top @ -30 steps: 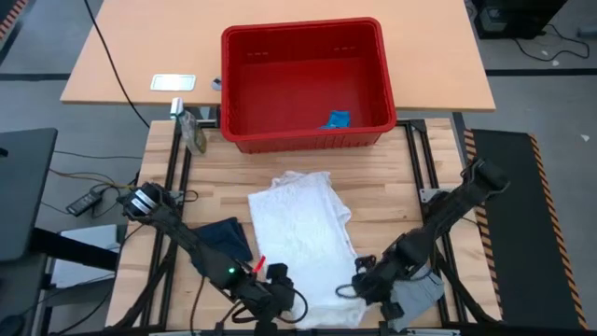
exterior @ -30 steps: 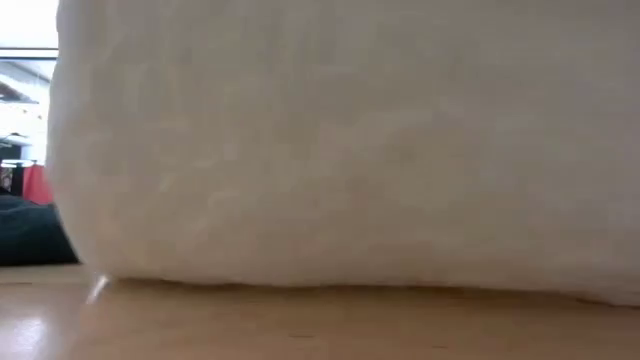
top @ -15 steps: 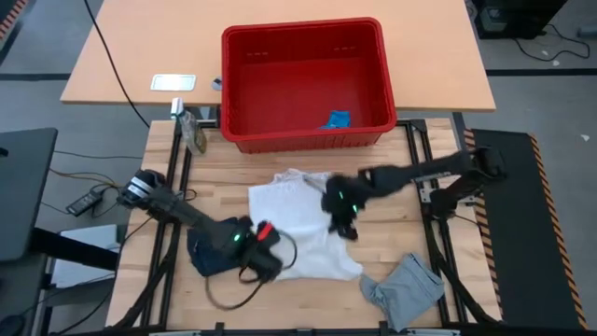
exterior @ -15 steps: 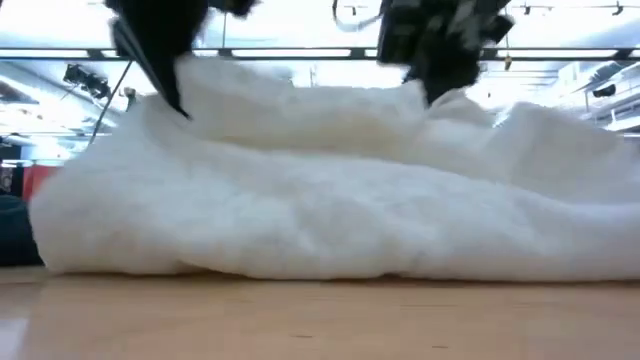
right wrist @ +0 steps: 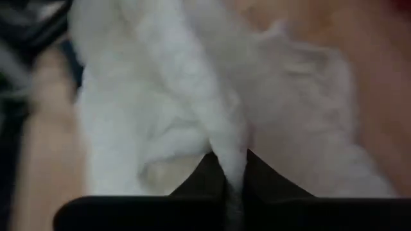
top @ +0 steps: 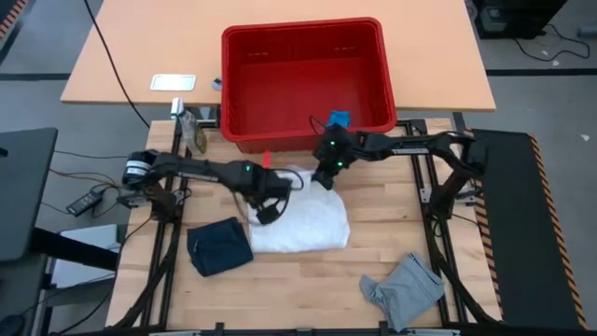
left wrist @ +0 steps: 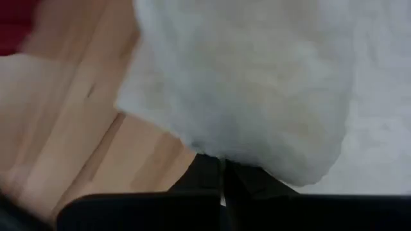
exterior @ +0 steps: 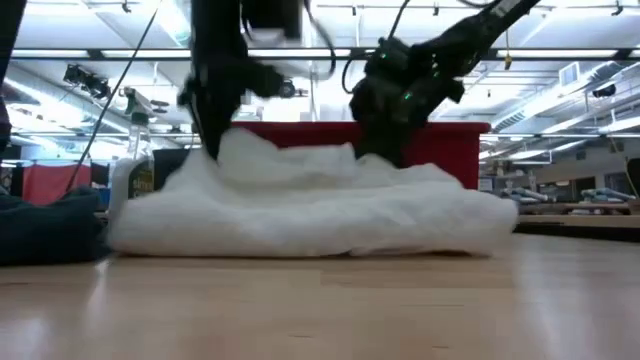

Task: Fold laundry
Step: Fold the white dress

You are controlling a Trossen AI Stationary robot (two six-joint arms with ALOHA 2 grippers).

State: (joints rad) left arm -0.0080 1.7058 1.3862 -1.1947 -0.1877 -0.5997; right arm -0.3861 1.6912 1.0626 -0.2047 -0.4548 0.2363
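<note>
The white crinkly cloth [top: 300,222] lies folded over on the wooden table, and its far edge is raised in two peaks [exterior: 240,150]. My left gripper [top: 271,189] is shut on the far left corner. My right gripper [top: 326,175] is shut on the far right corner, close to the red basket. The dark navy piece [top: 219,248] rests flat on the table, left of the white cloth. A crumpled grey piece [top: 407,290] lies near the table's near right corner. My left gripper pinches an edge of the white cloth [left wrist: 257,163] between its two shut fingers, coming from above. The pinched part is lifted into a peak [exterior: 232,148] and the rest lies on the table. My right gripper pinches a narrow fold of the white cloth [right wrist: 232,160] between its fingers, coming from above and from the table's right. That fold stands up [exterior: 372,162] while the cloth below rests on the table.
The red plastic basket [top: 244,93] stands just beyond both grippers at the table's far edge, with a small blue thing [top: 338,119] inside. A small bottle [top: 195,136] stands left of the basket. Bare wood shows near the near edge [top: 298,289].
Both grippers moved from the table's near edge toward the far edge and the basket, carrying the white cloth's near edge up and over. The cloth is now folded over on itself and about half as long. The navy and grey pieces stayed where they were.
</note>
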